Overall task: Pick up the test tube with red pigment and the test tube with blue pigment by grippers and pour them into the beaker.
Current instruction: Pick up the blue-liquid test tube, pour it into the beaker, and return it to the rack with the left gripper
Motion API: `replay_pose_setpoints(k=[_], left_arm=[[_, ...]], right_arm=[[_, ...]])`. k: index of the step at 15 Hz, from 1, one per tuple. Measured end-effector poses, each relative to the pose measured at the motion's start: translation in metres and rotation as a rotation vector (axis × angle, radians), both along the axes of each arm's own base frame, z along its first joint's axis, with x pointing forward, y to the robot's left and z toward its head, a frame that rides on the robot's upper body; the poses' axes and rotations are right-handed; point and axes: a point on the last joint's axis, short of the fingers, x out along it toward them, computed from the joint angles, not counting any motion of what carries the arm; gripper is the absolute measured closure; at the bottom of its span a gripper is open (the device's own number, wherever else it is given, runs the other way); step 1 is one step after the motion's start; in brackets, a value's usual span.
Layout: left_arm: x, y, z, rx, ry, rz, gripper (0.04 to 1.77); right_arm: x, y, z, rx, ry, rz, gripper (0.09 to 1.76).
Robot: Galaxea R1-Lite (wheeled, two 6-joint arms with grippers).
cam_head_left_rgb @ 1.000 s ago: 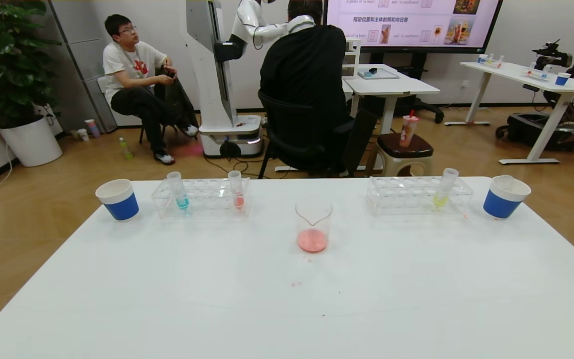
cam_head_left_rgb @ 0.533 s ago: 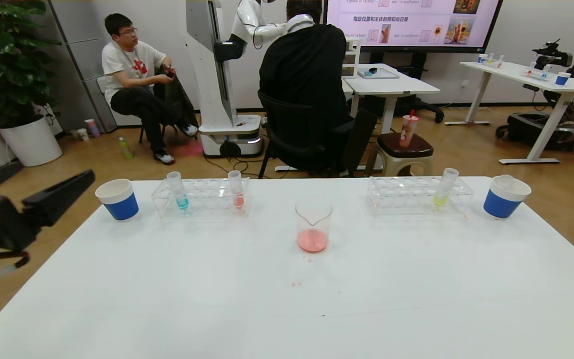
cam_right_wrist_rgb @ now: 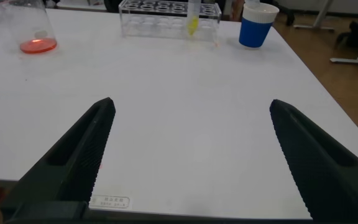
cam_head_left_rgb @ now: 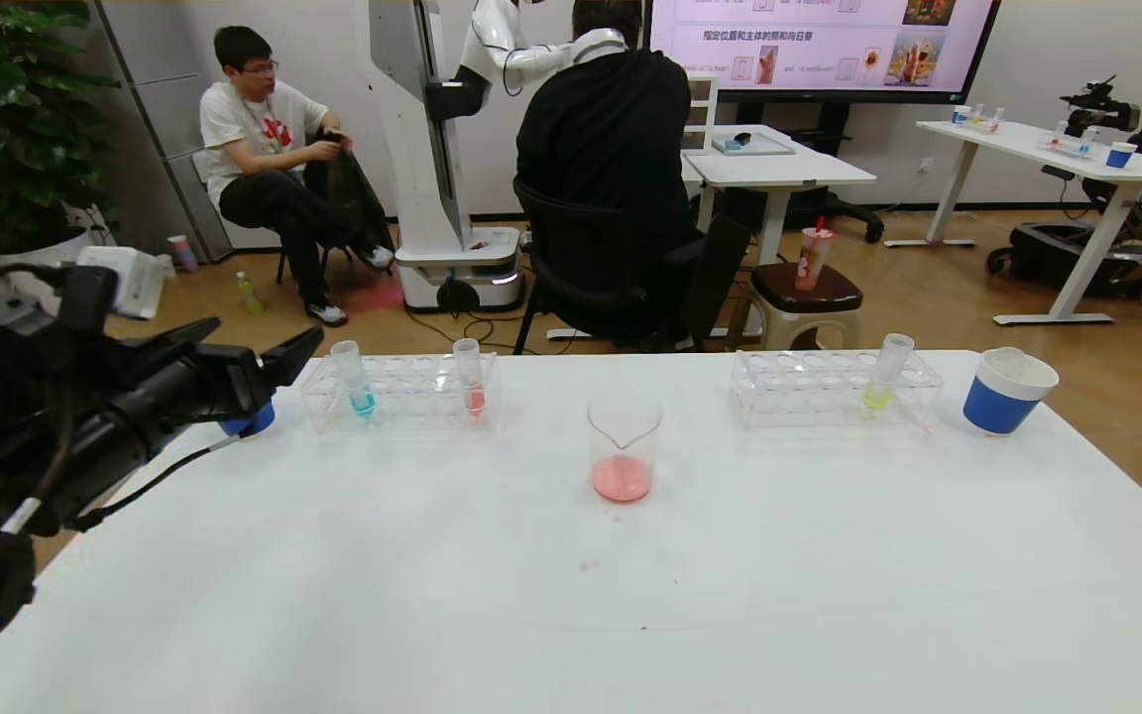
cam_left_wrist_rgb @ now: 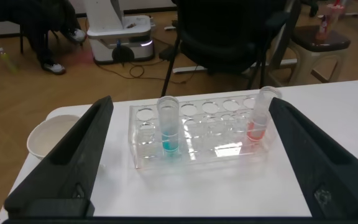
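The test tube with blue pigment (cam_head_left_rgb: 359,381) and the test tube with red pigment (cam_head_left_rgb: 472,379) stand upright in a clear rack (cam_head_left_rgb: 402,402) at the back left of the white table. The beaker (cam_head_left_rgb: 623,448) stands mid-table and holds a little pinkish-red liquid. My left gripper (cam_head_left_rgb: 266,335) is open and empty, hovering just left of that rack. In the left wrist view its fingers frame the blue tube (cam_left_wrist_rgb: 168,127) and the red tube (cam_left_wrist_rgb: 260,118), with the gripper (cam_left_wrist_rgb: 191,102) short of both. My right gripper (cam_right_wrist_rgb: 191,102) is open and empty over the near right table, out of the head view.
A second rack (cam_head_left_rgb: 834,389) at the back right holds a yellow-green tube (cam_head_left_rgb: 883,375). A blue-and-white paper cup (cam_head_left_rgb: 1005,393) stands at the far right. Another cup (cam_left_wrist_rgb: 51,134) stands left of the left rack, mostly hidden by my left arm in the head view. The far table edge runs just behind the racks.
My left arm has come into view from the left and moved right toward the left rack, now covering the left paper cup. Tubes and beaker have not moved.
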Motion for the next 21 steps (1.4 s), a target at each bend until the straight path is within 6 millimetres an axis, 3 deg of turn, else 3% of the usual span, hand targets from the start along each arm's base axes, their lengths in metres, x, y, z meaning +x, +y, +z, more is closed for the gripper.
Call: replay_pose_setpoints(k=[4,10,21], left_arm=[[0.038,0.004,-0.040,-0.005,-0.014,0.020,0.06],[0.062,0.005,-0.092,-0.007,0.039,0.030,0.06],[0.120,0.006,-0.110,-0.010,-0.030,0.106,0.06]], right_arm=[[0.000,0.000,0.000,0.000,0.000,0.000,0.11],[0.000,0.000,0.000,0.000,0.000,0.000,0.11],[0.000,0.000,0.000,0.000,0.000,0.000,0.11]])
